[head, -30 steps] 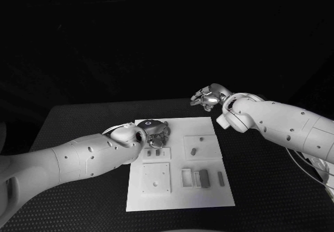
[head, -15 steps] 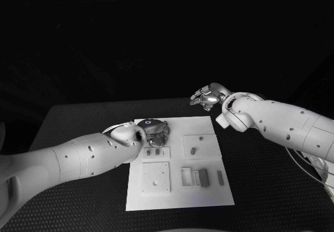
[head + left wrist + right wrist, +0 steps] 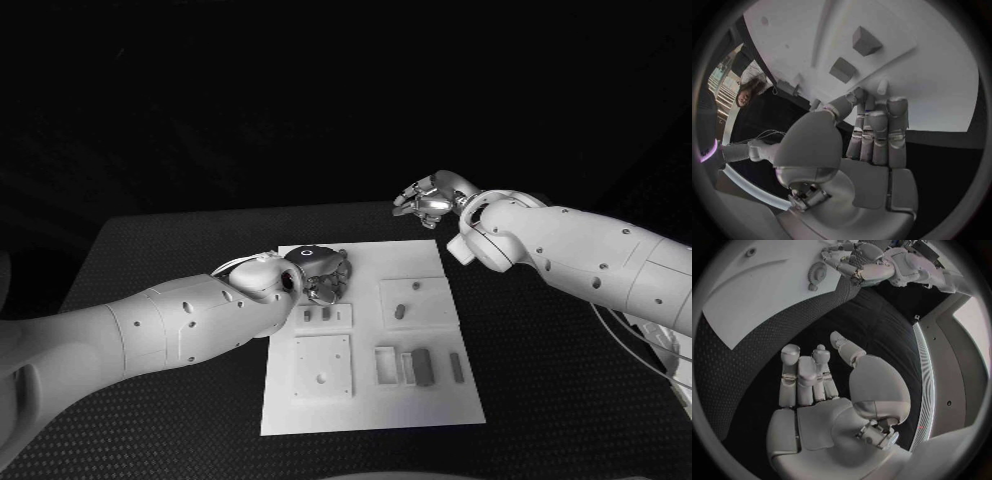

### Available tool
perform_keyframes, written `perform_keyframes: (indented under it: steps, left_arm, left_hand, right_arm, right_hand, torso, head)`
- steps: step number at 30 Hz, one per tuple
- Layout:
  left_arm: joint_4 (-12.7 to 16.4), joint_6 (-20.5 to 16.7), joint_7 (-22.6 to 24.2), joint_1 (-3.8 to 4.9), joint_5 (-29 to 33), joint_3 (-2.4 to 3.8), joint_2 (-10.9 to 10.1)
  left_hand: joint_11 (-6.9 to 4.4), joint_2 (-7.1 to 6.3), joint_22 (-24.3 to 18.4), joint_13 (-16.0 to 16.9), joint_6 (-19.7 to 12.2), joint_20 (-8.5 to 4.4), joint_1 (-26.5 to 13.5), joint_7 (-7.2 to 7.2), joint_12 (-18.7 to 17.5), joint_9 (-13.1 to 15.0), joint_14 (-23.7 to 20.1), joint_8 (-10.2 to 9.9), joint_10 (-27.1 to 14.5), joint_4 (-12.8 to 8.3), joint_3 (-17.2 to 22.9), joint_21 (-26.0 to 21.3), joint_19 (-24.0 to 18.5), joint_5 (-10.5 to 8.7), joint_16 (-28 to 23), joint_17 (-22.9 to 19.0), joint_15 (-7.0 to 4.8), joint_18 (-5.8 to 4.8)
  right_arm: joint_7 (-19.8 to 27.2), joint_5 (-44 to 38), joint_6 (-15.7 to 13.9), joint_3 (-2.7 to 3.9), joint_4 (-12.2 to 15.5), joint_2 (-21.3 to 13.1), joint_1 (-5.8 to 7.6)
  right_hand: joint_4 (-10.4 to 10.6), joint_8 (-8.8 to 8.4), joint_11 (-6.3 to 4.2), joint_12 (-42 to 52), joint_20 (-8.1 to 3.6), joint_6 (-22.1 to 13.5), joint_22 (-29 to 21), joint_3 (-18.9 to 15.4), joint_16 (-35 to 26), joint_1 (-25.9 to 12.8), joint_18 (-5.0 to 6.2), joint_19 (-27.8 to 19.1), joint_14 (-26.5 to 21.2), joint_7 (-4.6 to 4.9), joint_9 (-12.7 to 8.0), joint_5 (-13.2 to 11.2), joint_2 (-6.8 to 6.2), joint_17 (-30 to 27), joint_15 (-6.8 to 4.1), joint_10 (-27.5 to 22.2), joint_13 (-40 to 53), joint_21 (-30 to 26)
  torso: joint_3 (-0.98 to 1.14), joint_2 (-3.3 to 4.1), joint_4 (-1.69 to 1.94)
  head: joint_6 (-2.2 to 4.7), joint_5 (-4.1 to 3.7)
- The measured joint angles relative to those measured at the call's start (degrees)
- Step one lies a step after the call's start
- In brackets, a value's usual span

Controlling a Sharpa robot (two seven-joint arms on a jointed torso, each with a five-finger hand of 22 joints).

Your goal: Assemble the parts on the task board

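Observation:
The white task board [image 3: 368, 405] lies in the middle of the black table. Small grey parts stand in it: two [image 3: 397, 313] in a raised square and two [image 3: 424, 368] near the right edge. My left hand [image 3: 320, 272] is low over the board's far left corner, its fingertips [image 3: 873, 107] down on the board [image 3: 929, 75] beside two small blocks [image 3: 842, 69]. A gear-like part [image 3: 817, 274] lies right by that hand [image 3: 856, 265]; whether it is pinched I cannot tell. My right hand [image 3: 428, 200] hangs raised beyond the far right corner, fingers [image 3: 798, 375] loose and holding nothing.
A raised white square plate [image 3: 323, 365] and an open rectangular slot [image 3: 387, 364] sit in the board's near half. Black table [image 3: 173, 250] surrounds the board on all sides. A cable [image 3: 635, 350] runs along my right arm.

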Motion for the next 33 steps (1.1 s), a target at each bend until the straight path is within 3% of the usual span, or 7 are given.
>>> perform_keyframes:
  steps: [13, 18, 23, 26, 28, 30, 33]
  left_arm:
    - [0.47, -1.72, 0.31, -0.12, 0.64, -0.01, -1.25]
    - [1.32, -3.12, 0.7, -0.18, 1.87, 0.59, -1.84]
    - [2.33, -3.91, 1.04, -0.21, 3.47, 2.4, -2.75]
    - [3.44, -3.93, 1.12, -0.2, 4.52, 4.03, -3.67]
    - [4.31, -3.9, 1.13, -0.19, 5.19, 4.73, -4.42]
    - [5.21, -3.72, 1.13, -0.07, 5.86, 5.15, -5.43]
    - [6.15, -3.06, 1.13, 0.28, 6.69, 5.22, -6.92]
  left_hand:
    - [-0.7, 0.34, 0.04, 0.13, 0.94, -0.54, -0.22, -0.5, 0.06, 0.13, 0.86, 0.54, 1.13, 0.0, 0.65, 0.22, 0.75, -0.35, -0.01, -0.36, -0.41, -0.02]
    - [-0.82, 0.52, 0.04, 0.13, 1.15, -0.64, -0.42, -0.69, 0.06, 0.28, 1.22, 0.75, 1.28, 0.07, 0.73, 0.22, 0.87, -0.09, -0.02, -0.46, -0.62, -0.06]
    - [-0.84, 0.59, 0.03, 0.13, 1.15, -0.83, -0.51, -0.69, 0.05, 0.3, 1.45, 0.75, 1.49, 0.07, 0.73, 0.45, 1.08, -0.09, -0.04, -0.53, -0.45, -0.34]
    - [-0.84, 0.65, 0.03, 0.13, 1.14, -0.79, -0.58, -0.69, 0.05, 0.3, 1.45, 0.74, 1.49, 0.07, 0.73, 0.45, 1.13, -0.09, -0.04, -0.53, -0.45, -0.35]
    - [-0.84, 0.69, 0.03, 0.13, 1.14, -0.76, -0.64, -0.69, 0.05, 0.3, 1.45, 0.73, 1.49, 0.07, 0.73, 0.45, 1.17, -0.09, -0.04, -0.53, -0.45, -0.34]
    - [-1.01, 0.62, 0.03, 0.13, 1.17, -0.75, -0.71, -0.72, 0.01, 0.28, 1.45, 0.9, 1.67, 0.07, 0.73, 0.45, 1.17, -0.09, -0.04, -0.58, -0.45, -0.34]
    - [-0.95, 0.63, 0.03, 0.13, 1.34, -0.75, -0.72, -0.9, 0.0, 0.22, 1.64, 0.98, 1.74, 0.07, 0.73, 0.45, 1.17, -0.09, -0.05, -0.58, -0.63, -0.34]
  right_arm:
    - [0.03, 0.0, 0.0, 0.0, -0.01, 0.01, 0.0]
    - [0.05, 0.01, 0.0, 0.0, -0.03, 0.03, 0.0]
    - [0.06, 0.01, 0.0, 0.0, -0.04, -0.04, 0.0]
    - [0.07, 0.01, 0.0, 0.0, -0.01, -0.16, -0.01]
    - [0.07, 0.01, 0.0, 0.0, 0.02, -0.24, -0.01]
    - [0.07, 0.01, 0.0, 0.0, 0.07, -0.36, -0.01]
    - [0.07, 0.01, 0.0, 0.0, 0.11, -0.43, 0.0]
  right_hand:
    - [0.0, 0.0, 0.0, 0.0, 0.01, 0.0, 0.0, 0.0, 0.0, 0.0, 0.0, -0.01, 0.0, 0.0, -0.01, 0.0, 0.0, -0.01, 0.0, 0.0, -0.05, 0.0]
    - [0.0, 0.0, 0.0, 0.0, 0.01, 0.0, 0.0, 0.0, 0.0, 0.0, 0.0, -0.01, 0.0, 0.0, -0.01, 0.0, 0.0, -0.01, 0.0, 0.0, -0.05, 0.0]
    - [0.0, 0.0, 0.0, 0.0, 0.02, 0.0, 0.0, 0.0, 0.0, 0.0, 0.0, -0.02, 0.0, 0.0, -0.02, 0.0, 0.0, -0.01, 0.0, 0.0, -0.05, 0.0]
    - [0.0, 0.0, 0.0, 0.0, 0.02, 0.0, 0.0, 0.0, 0.0, 0.0, 0.0, -0.02, 0.0, 0.0, -0.01, 0.0, 0.0, -0.01, 0.0, 0.0, -0.05, 0.0]
    - [0.0, 0.0, 0.0, 0.0, 0.02, 0.0, 0.0, 0.0, 0.0, 0.0, 0.0, -0.02, 0.0, 0.0, 0.03, 0.0, 0.0, -0.01, 0.0, 0.0, -0.05, 0.0]
    - [0.0, 0.0, 0.0, 0.0, 0.02, 0.0, 0.0, 0.0, 0.0, 0.0, 0.0, -0.02, 0.0, 0.0, 0.03, 0.0, 0.0, -0.01, 0.0, 0.0, -0.05, 0.0]
    - [0.0, 0.0, 0.0, 0.0, 0.03, 0.0, 0.0, 0.0, 0.0, 0.0, 0.0, -0.03, 0.0, 0.0, 0.03, 0.0, 0.0, -0.01, 0.0, 0.0, -0.05, 0.0]
  torso:
    - [0.0, -0.01, 0.01]
    - [0.0, -0.01, 0.01]
    - [0.0, -0.01, 0.03]
    - [0.01, -0.01, 0.05]
    - [0.01, -0.01, 0.09]
    - [0.01, -0.02, 0.12]
    - [0.02, -0.03, 0.15]
  head:
    - [0.16, 0.07]
    - [0.29, 0.09]
    - [0.36, 0.14]
    - [0.38, 0.18]
    - [0.44, 0.22]
    - [0.48, 0.26]
    - [0.52, 0.31]
